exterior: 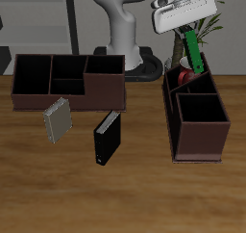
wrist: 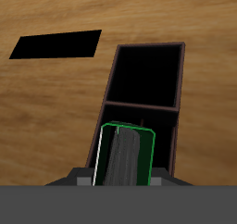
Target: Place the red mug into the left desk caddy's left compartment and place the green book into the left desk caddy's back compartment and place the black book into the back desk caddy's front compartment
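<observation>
- Green book [exterior: 193,50] hangs in my gripper [exterior: 189,31], raised above the left desk caddy [exterior: 197,116] at its back end, tilted rather than plumb.
- In the wrist view the green book [wrist: 125,158] shows as a green-edged cover with a grey block of pages, clamped between the fingers, so the gripper is closed on it and carries nothing else.
- Red mug [exterior: 186,78] already sits in a compartment of this caddy, just beside where the book hangs; I judge that step done.
- I judge the step in hand to be the second one: getting the book into the back compartment.
- Next move, as I read it: line the book up over the back compartment, keep it clear of the mug and the dividers, lower it, then open the fingers.
- Black book [exterior: 106,137] stands on the table near the back desk caddy [exterior: 67,81], untouched; a grey book [exterior: 58,121] stands beside it.
</observation>
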You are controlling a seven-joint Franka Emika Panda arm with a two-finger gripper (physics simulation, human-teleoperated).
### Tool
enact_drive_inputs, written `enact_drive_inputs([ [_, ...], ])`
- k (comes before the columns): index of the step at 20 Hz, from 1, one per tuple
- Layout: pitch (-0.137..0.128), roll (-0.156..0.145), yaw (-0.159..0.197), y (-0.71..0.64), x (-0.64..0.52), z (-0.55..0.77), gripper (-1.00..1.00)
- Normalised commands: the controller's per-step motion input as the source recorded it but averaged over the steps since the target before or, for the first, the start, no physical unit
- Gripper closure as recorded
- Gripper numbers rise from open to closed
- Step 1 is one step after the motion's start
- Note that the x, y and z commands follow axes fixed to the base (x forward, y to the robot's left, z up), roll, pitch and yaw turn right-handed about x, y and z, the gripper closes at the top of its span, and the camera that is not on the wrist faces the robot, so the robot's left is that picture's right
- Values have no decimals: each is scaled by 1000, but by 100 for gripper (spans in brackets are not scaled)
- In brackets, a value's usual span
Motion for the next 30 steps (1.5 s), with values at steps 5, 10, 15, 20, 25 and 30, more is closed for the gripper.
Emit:
enact_drive_inputs([
  [5,-9,-38,22,-119,164,7,100],
  [10,0,3,7,49,53,-14,100],
  [15,26,40,-3,245,-43,-154,100],
  [20,-8,7,-3,74,-7,47,100],
  [25,-24,-16,-12,-38,58,121,100],
  [30,-19,-25,-29,-63,36,154,100],
])
